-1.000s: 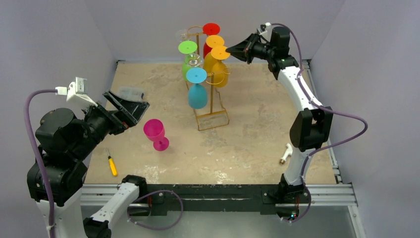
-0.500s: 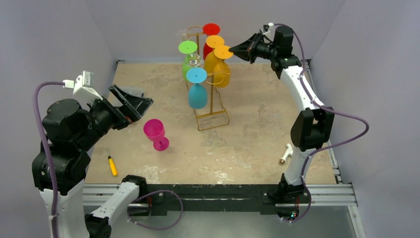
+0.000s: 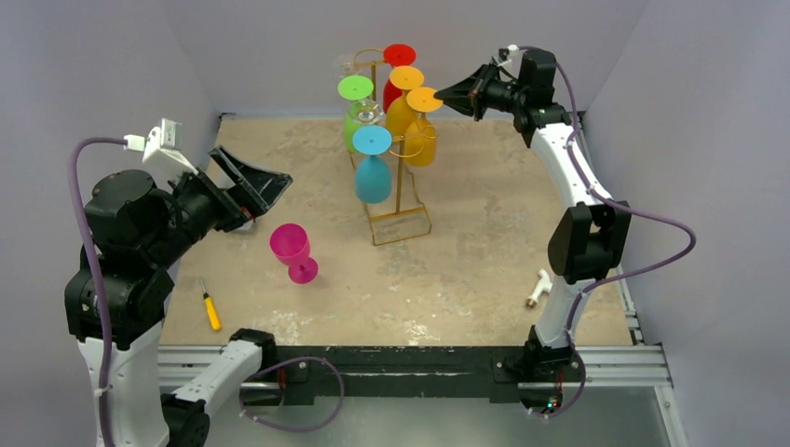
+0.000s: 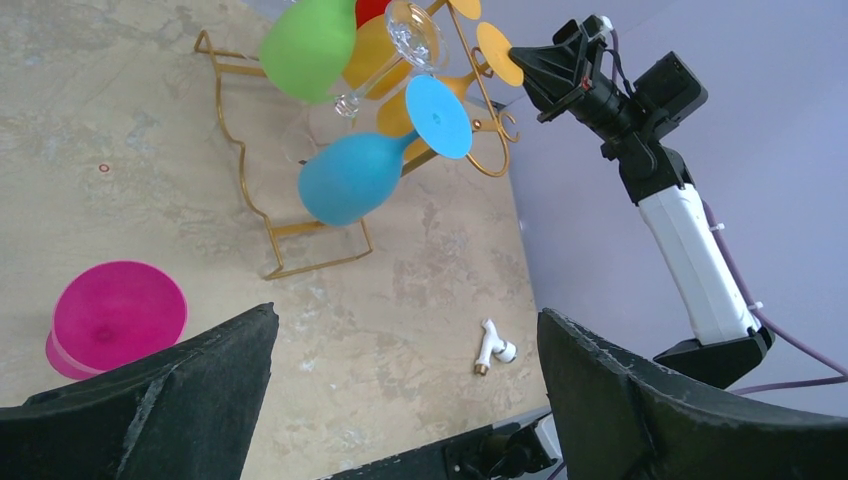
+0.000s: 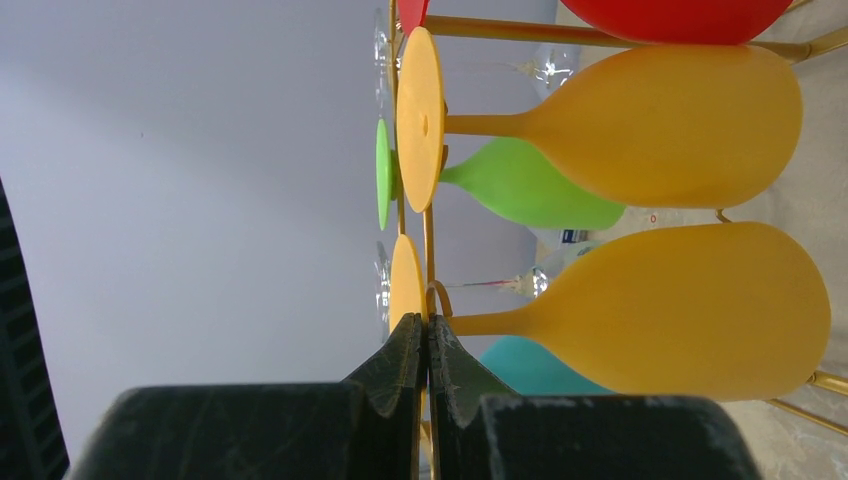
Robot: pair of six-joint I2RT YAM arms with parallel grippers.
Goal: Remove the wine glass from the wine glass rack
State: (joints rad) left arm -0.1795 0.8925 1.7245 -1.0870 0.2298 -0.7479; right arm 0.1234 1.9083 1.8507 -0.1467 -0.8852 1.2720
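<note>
The gold wire wine glass rack [image 3: 399,207] stands at the middle back with several glasses hanging upside down: red [image 3: 399,54], yellow [image 3: 406,77], orange [image 3: 421,140], green [image 3: 355,88], blue [image 3: 373,177] and a clear one. My right gripper [image 3: 445,97] is shut on the edge of the orange glass's foot disc [image 5: 406,285], beside a curled hook; the glass's bowl [image 5: 690,310] still hangs at the rack. My left gripper [image 3: 261,186] is open and empty, raised above the table left of a pink wine glass [image 3: 292,250] that stands upright on the table.
A yellow-handled screwdriver [image 3: 211,307] lies near the front left. A small white fitting [image 3: 538,287] lies at the front right beside the right arm, and shows in the left wrist view [image 4: 492,348]. Grey walls enclose the table on three sides.
My right gripper has shifted slightly right, carrying the orange glass's foot outward with it. My left arm has moved a little toward the back, its jaws still open.
</note>
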